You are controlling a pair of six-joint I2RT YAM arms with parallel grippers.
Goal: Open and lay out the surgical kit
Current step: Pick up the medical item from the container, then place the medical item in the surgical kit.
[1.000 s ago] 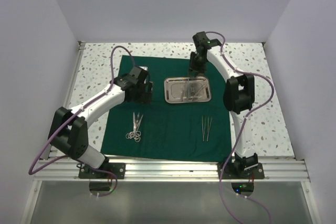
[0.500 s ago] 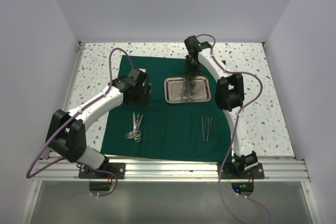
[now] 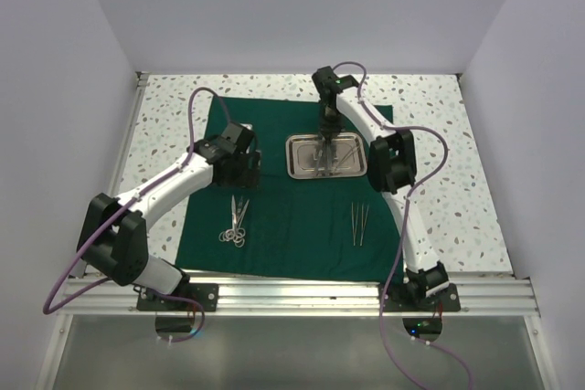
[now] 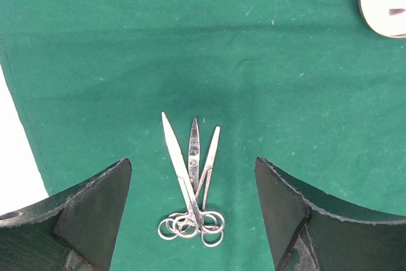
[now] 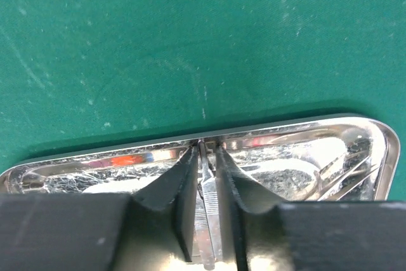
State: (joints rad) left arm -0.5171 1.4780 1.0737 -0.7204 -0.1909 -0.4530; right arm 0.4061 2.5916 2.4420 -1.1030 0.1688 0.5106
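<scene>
The dark green drape lies spread flat on the table. The steel tray sits on its far middle with instruments inside. Several scissors and forceps lie bunched at the drape's front left, and two slender tweezers lie at the front right. My left gripper is open and empty, hovering above the bunch. My right gripper is down in the tray at its far rim. Its fingers are closed on a scalpel handle.
The speckled table extends on both sides of the drape. White walls enclose the left, right and back. An aluminium rail runs along the near edge. The tray corner shows at the top right of the left wrist view.
The right arm has lowered its gripper onto the scalpel handle. The left gripper has drifted slightly toward the near edge.
</scene>
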